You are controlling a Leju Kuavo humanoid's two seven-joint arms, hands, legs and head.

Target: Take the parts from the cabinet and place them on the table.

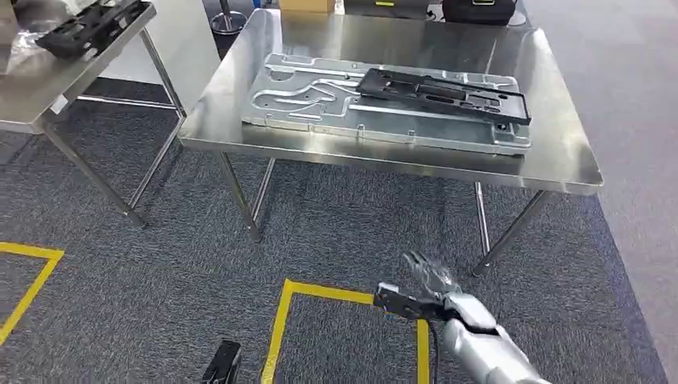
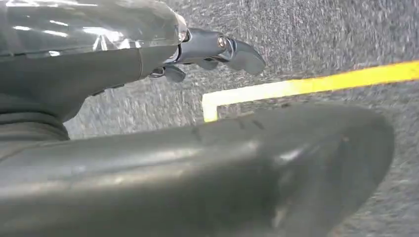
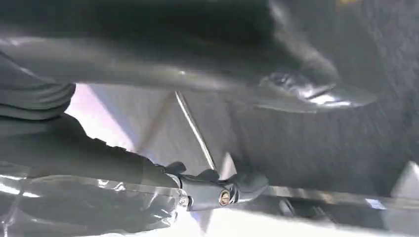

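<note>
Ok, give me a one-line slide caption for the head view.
Black part lying on a stamped metal panel on the steel table, right hand held low and empty over the carpet.

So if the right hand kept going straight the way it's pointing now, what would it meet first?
The right hand is low, fingers aimed forward and up toward the steel table. Probably the table's underside or front edge comes first; depth is unclear.

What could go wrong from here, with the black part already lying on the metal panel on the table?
The black part lies loose on the metal panel and its far end reaches the panel's edge, so a nudge might slide it off. The right hand hangs low before the table; raising it could strike the table's edge. Both wrist views are blurred, so judging hand clearance is unreliable.
</note>
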